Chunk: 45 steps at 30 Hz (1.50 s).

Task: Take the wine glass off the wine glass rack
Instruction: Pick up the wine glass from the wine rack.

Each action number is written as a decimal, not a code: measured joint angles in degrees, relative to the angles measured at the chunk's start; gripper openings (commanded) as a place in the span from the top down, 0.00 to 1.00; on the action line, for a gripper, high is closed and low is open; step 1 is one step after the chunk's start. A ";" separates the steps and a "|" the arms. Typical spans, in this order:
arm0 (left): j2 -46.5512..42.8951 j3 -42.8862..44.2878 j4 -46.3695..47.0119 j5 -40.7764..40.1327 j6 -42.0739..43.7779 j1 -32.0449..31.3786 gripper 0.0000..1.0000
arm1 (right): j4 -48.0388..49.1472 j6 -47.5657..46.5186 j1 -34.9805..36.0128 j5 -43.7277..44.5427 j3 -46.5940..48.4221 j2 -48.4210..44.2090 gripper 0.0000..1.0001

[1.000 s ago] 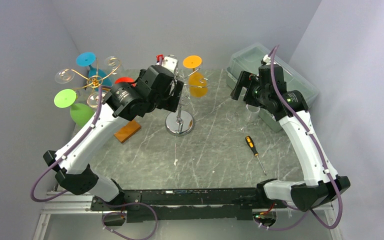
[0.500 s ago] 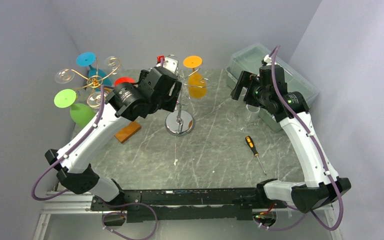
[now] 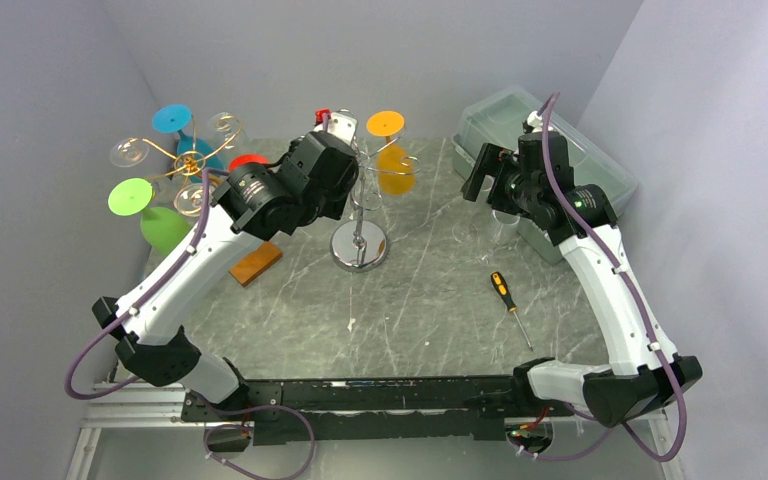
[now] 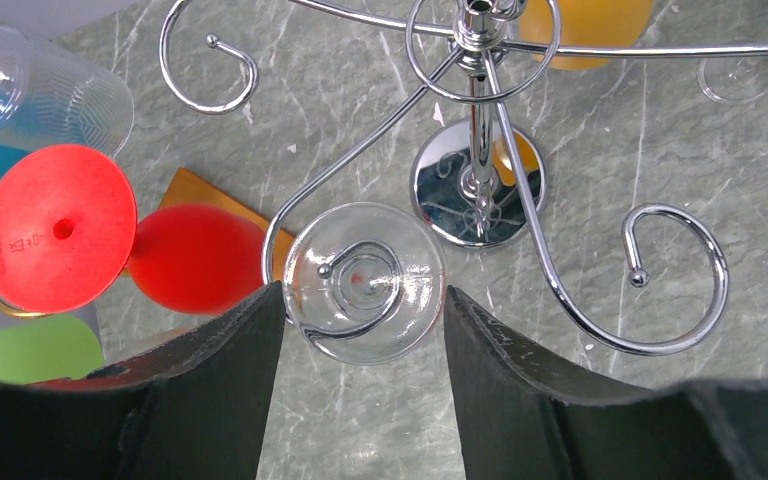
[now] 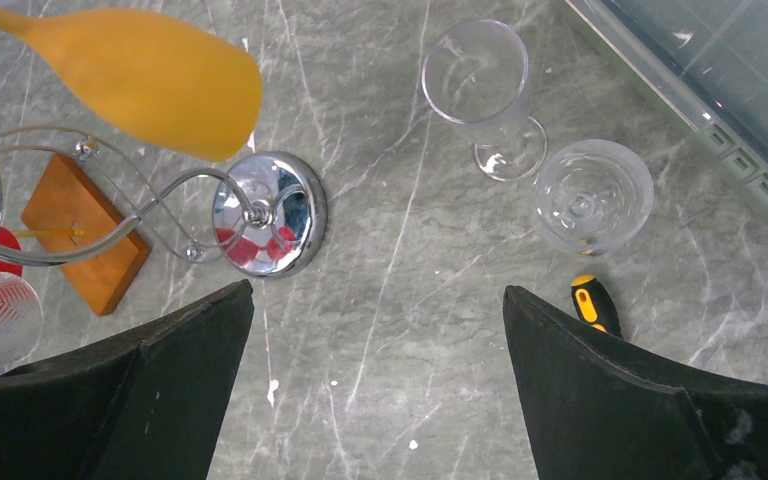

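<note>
A clear wine glass (image 4: 365, 283) hangs foot-up from a curled arm of the chrome wine glass rack (image 4: 477, 150). In the left wrist view my left gripper (image 4: 365, 290) has a fingertip against each side of the glass's round foot. From above, that gripper (image 3: 345, 190) sits over the rack (image 3: 359, 246) and hides the glass. My right gripper (image 5: 376, 287) hangs open over bare table with nothing between its fingers, to the right of the rack (image 3: 480, 175).
An orange glass (image 3: 395, 165) hangs on the same rack. A gold rack (image 3: 192, 160) at the far left holds coloured glasses, including a red one (image 4: 57, 228). Two clear glasses (image 5: 485, 90) (image 5: 592, 195), a screwdriver (image 3: 508, 300), a wooden block (image 3: 255, 263) and a plastic bin (image 3: 580, 150) are on the table.
My left gripper has shifted very slightly right at the rack, and its jaws have narrowed onto the glass's foot. The right arm has not moved.
</note>
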 measured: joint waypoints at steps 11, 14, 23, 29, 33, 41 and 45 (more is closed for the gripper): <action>0.33 0.96 -0.44 0.24 -0.02 -0.13 0.46 | 0.28 0.00 0.00 0.00 -0.28 0.00 0.02; 0.35 1.01 -0.48 0.33 0.02 -0.13 0.40 | 0.46 0.02 0.00 0.00 -0.70 0.00 0.02; 0.57 1.01 -0.50 -0.02 0.24 -0.13 0.27 | 0.46 0.00 0.00 0.00 -1.09 -0.26 0.02; 0.79 1.01 0.20 -0.37 0.46 -0.22 0.27 | 0.48 0.00 0.00 0.00 -1.20 -0.52 0.02; 1.42 1.01 0.44 -0.48 0.76 -0.22 0.27 | 0.59 0.02 0.00 0.00 -1.57 -0.61 0.02; 2.25 1.01 0.57 -1.31 1.09 -0.22 0.30 | 0.74 0.00 0.00 0.00 -1.75 -0.70 0.02; 2.27 1.01 0.57 -1.77 1.22 -0.22 0.35 | 0.83 0.00 0.00 0.00 -1.81 -0.70 0.02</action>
